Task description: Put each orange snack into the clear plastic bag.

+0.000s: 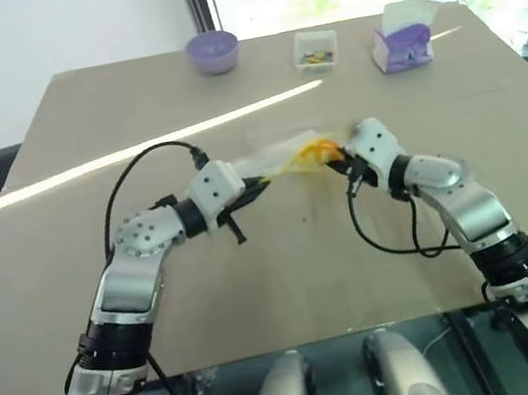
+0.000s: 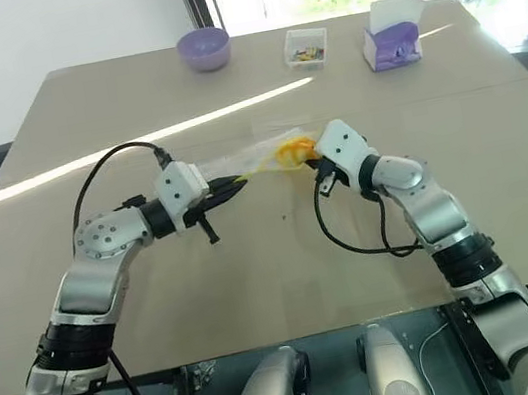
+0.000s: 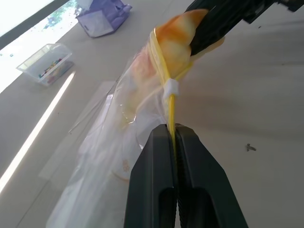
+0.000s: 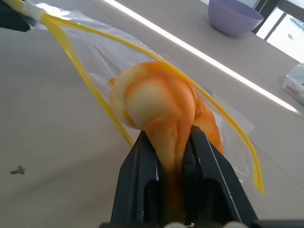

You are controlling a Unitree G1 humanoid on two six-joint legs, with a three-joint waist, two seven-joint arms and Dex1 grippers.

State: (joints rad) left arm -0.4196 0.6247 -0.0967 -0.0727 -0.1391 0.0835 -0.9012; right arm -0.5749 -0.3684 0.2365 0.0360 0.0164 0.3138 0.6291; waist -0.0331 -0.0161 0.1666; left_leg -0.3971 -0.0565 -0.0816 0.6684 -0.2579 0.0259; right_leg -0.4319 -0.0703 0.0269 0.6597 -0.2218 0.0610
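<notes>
The orange snack is pinched between the fingers of my right gripper, which is shut on it just above the table's middle. Its front end sits in the mouth of the clear plastic bag, and the bag's yellow strip runs past both sides of the snack. My left gripper is shut on that yellow strip at one corner of the mouth, so the bag hangs slack toward the table. From the head, the left gripper, bag, snack and right gripper form a row.
A purple bowl, a small clear box of colourful bits and a purple-and-white tissue box stand along the far edge of the beige table. Black cables loop from both wrists over the table.
</notes>
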